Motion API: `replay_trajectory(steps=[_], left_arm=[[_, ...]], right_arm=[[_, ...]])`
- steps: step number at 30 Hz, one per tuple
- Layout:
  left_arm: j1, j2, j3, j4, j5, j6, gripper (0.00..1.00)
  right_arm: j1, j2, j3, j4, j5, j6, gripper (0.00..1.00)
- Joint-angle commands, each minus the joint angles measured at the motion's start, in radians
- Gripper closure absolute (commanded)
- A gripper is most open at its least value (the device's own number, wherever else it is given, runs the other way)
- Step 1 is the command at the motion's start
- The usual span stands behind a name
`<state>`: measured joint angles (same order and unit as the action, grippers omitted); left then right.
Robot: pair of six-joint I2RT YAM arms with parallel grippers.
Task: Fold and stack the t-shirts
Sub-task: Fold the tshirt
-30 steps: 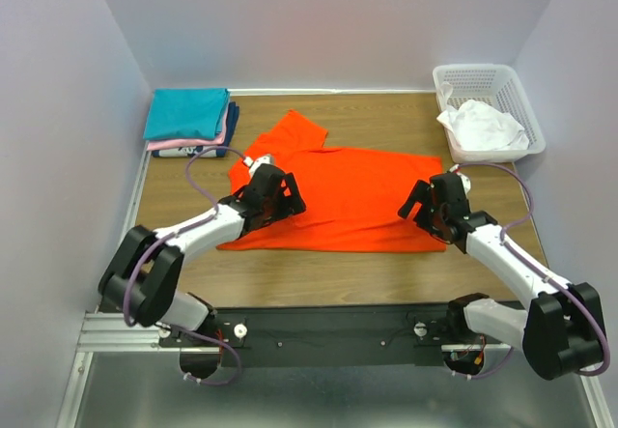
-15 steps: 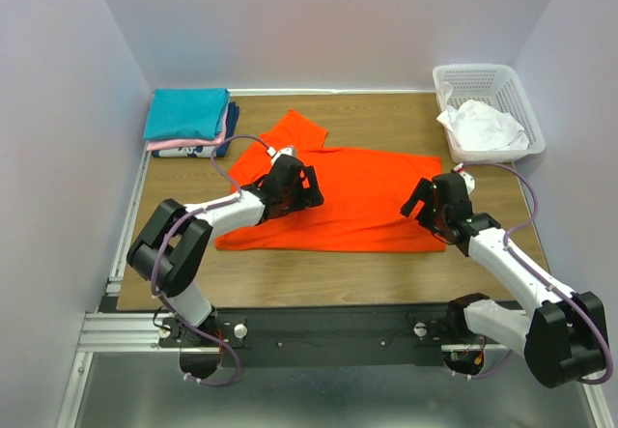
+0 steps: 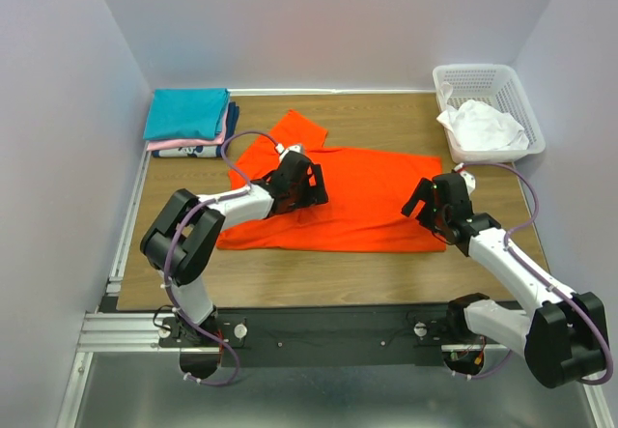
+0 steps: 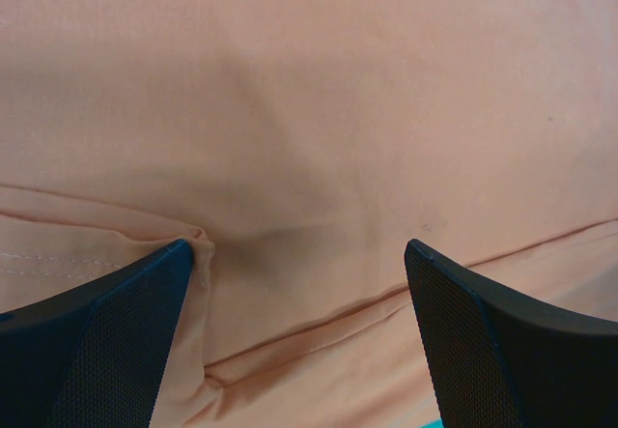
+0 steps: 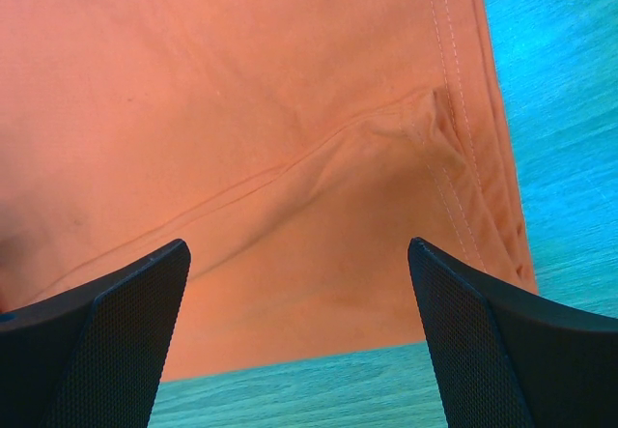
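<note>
My left gripper point(image 4: 297, 254) and right gripper point(image 5: 297, 249) both hover wide open, holding nothing, over the orange-red t-shirt point(image 3: 367, 201) spread on the table point(image 3: 386, 273) — left over its left part, right at its stitched right edge. Folded t-shirts point(image 3: 188, 117) sit stacked in the far-left corner.

My end effector point(image 5: 299, 351) hangs over an orange-red t-shirt point(image 5: 241, 109) that fills most of what I see. My two dark fingers point(image 5: 106, 341) stand wide apart at the near corners, with only cloth between them; I cannot tell whether the tips touch it. A double-stitched hem point(image 5: 462, 109) runs along the shirt's right edge. A crease point(image 5: 290, 172) slants from near left up to a small pucker by the hem. The worktop point(image 5: 570, 157), tinted blue-green here, shows to the right and along the near edge.
</note>
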<state>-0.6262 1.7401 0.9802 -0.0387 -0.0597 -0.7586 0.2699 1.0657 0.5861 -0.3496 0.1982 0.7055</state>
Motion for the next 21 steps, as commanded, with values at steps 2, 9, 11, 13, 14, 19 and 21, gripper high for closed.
replay_trajectory(steps=[2, 9, 11, 13, 14, 19, 21], left_arm=[[-0.006, -0.033, 0.02, -0.021, -0.049, 0.021, 0.02], [0.003, -0.09, 0.04, -0.035, -0.117, 0.038, 0.02], [0.016, -0.085, 0.035, -0.049, -0.124, 0.038, 0.02], [0.04, -0.083, 0.011, -0.047, -0.137, 0.027, 0.02], [0.061, -0.083, -0.007, -0.046, -0.134, 0.027, 0.02], [0.105, -0.068, -0.058, -0.033, -0.118, 0.015, 0.02], [0.105, -0.071, -0.095, -0.035, -0.118, 0.001, 0.02]], right_arm=[[0.003, 0.0, 0.052, -0.015, -0.023, -0.066, 0.0], [0.003, 0.017, 0.072, 0.055, -0.054, -0.069, 0.0], [0.008, 0.025, 0.057, 0.083, -0.075, -0.06, 0.0], [0.028, 0.051, 0.035, 0.106, -0.092, -0.06, 0.0], [0.052, 0.063, 0.032, 0.112, -0.094, -0.063, 0.0], [0.124, 0.189, 0.034, 0.126, -0.085, -0.055, 0.0], [0.137, 0.217, 0.026, 0.127, -0.092, -0.044, 0.0]])
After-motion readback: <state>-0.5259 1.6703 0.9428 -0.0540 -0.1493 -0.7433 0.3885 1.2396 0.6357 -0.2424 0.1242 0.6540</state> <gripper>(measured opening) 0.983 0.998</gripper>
